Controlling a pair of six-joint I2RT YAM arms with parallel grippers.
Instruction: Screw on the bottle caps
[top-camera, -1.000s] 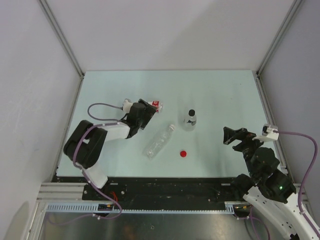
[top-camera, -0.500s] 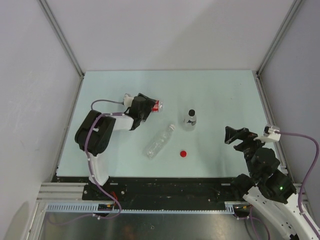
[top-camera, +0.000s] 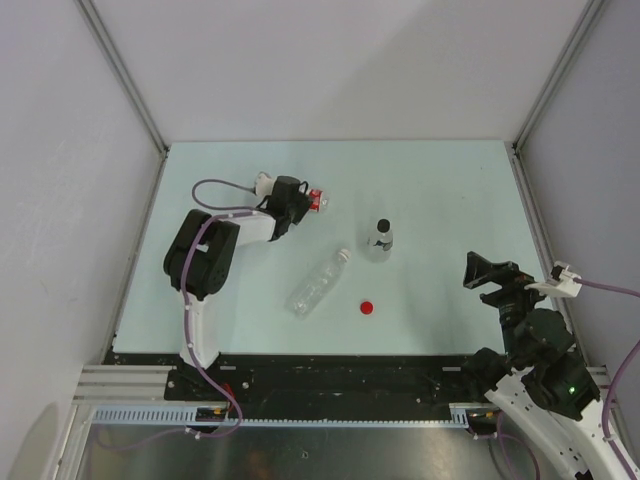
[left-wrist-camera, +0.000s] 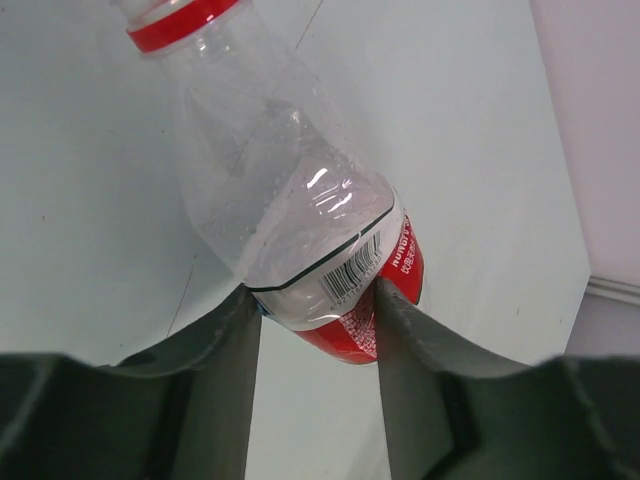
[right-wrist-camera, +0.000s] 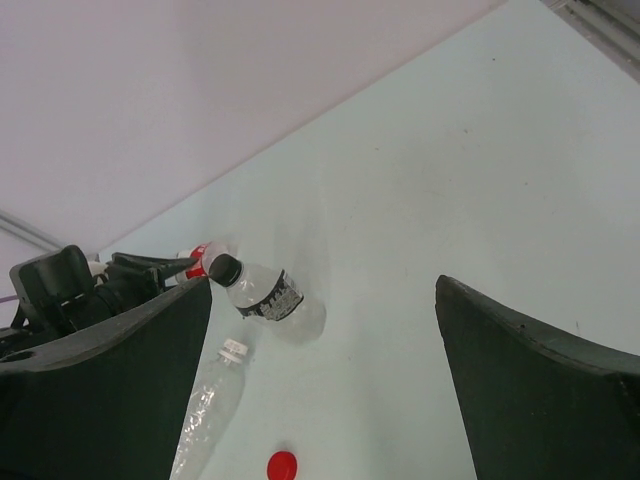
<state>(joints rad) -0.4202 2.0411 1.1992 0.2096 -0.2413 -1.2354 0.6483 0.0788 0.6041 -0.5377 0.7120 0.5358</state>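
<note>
At the back left of the table, a clear bottle with a red-and-white label (top-camera: 317, 200) (left-wrist-camera: 290, 190) lies on its side. A red ring circles its neck (left-wrist-camera: 180, 20). My left gripper (top-camera: 298, 206) (left-wrist-camera: 318, 300) is shut on its label end, with a finger against each side. A loose red cap (top-camera: 367, 307) (right-wrist-camera: 283, 465) lies on the table. A small bottle (top-camera: 380, 240) (right-wrist-camera: 270, 297) stands upright wearing a black cap (right-wrist-camera: 225, 269). A plain clear bottle (top-camera: 318, 284) (right-wrist-camera: 205, 410) with a white cap (top-camera: 343, 254) lies on its side. My right gripper (top-camera: 492, 275) (right-wrist-camera: 322, 290) is open and holds nothing.
The pale green table (top-camera: 450, 190) is closed in by grey walls at the back and both sides. Metal frame posts (top-camera: 125, 80) run along its corners. A black rail (top-camera: 350, 370) borders the near edge by the arm bases.
My left arm has reached further back and its jaws have closed on the labelled bottle. My right gripper has drifted a little to the right, still open.
</note>
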